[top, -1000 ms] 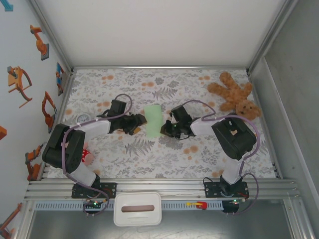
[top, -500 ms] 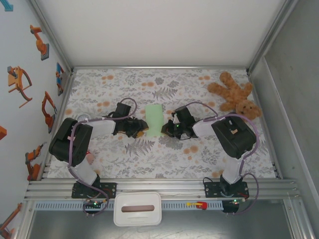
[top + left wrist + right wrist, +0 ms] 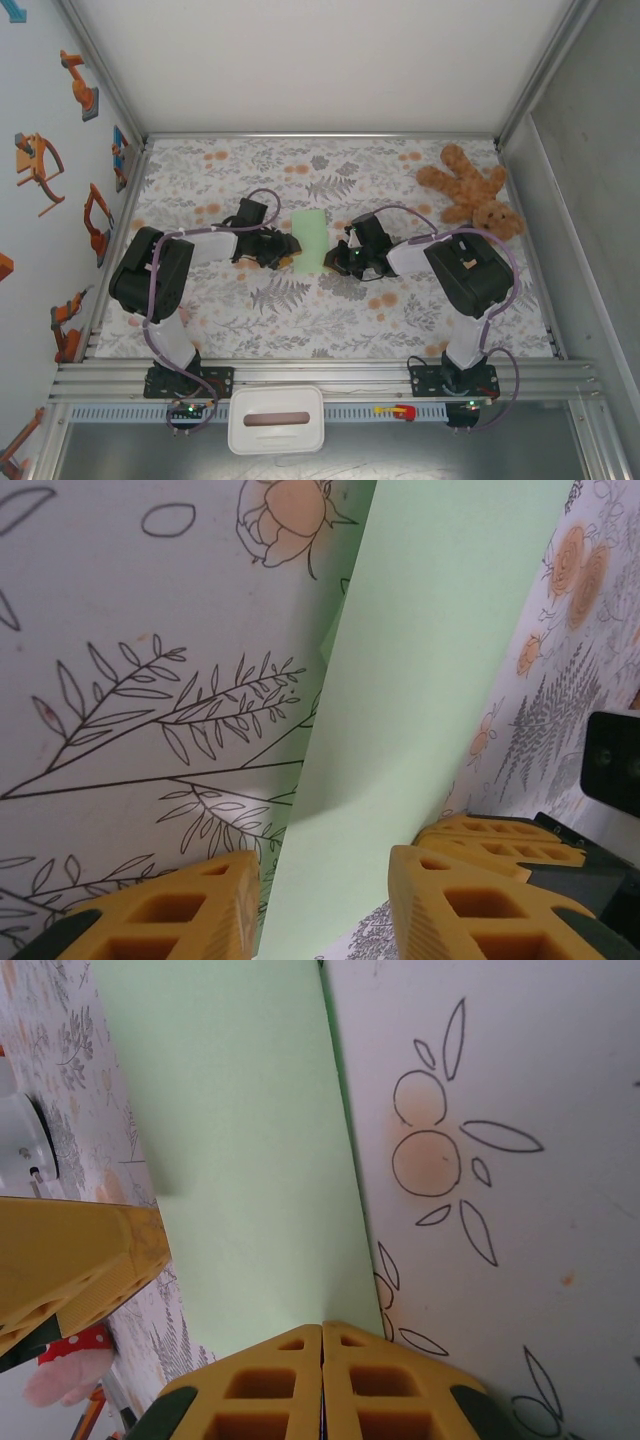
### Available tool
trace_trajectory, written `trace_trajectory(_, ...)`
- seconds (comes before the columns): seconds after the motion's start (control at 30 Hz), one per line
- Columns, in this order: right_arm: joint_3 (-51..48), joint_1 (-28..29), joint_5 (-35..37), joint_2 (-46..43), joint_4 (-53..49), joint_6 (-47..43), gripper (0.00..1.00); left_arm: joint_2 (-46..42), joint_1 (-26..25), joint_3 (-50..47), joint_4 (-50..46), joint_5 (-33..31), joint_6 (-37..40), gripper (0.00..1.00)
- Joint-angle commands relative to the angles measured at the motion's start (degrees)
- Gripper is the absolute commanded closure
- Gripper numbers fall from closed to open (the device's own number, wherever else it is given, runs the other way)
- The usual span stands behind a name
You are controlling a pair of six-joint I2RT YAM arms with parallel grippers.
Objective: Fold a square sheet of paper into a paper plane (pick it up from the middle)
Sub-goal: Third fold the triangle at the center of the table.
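Note:
The square sheet of paper (image 3: pixel 310 240) lies folded into a narrow pale green rectangle in the middle of the flowered table. My left gripper (image 3: pixel 283 250) is at its left edge. In the left wrist view the paper (image 3: pixel 420 680) runs up between the two yellow fingers, and the left gripper (image 3: pixel 325 875) is open astride its near end. My right gripper (image 3: pixel 333 258) is at the paper's lower right edge. In the right wrist view the right gripper (image 3: pixel 322 1328) is shut, its tips meeting on the edge of the paper (image 3: pixel 240 1140).
A brown teddy bear (image 3: pixel 470 190) lies at the back right of the table. A white box (image 3: pixel 276 418) sits on the rail at the near edge. A red-and-white toy (image 3: pixel 65 1375) lies at the front left of the table.
The left arm has swung right, bringing its gripper up to the paper's left edge, with its fingers closer together. The right gripper has hardly moved and stays shut.

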Motion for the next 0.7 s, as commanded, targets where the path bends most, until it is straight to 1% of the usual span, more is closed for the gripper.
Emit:
trace_trajectory(0.0, -1.96, -0.38, 3.25, 2.80, -2.96, -0.21, 0.92, 0.14, -0.30, 1.43, -2.85, -0.55, 2.64, 0.60)
trace_trajectory(0.23, -1.87, -0.38, 3.25, 2.79, -2.94, -0.21, 0.92, 2.39, -0.31, 2.77, -2.44, 3.15, 3.43, 0.61)
trace_trajectory(0.5, -1.87, -0.44, 3.34, 2.53, -3.13, -0.29, 0.92, 1.96, 0.58, 4.12, -0.93, 6.78, 4.63, 0.63)
trace_trajectory(0.67, -1.87, -0.47, 3.37, 2.75, -3.13, -0.29, 0.92, 4.51, 1.34, 6.23, -1.10, 6.63, 4.22, 0.69)
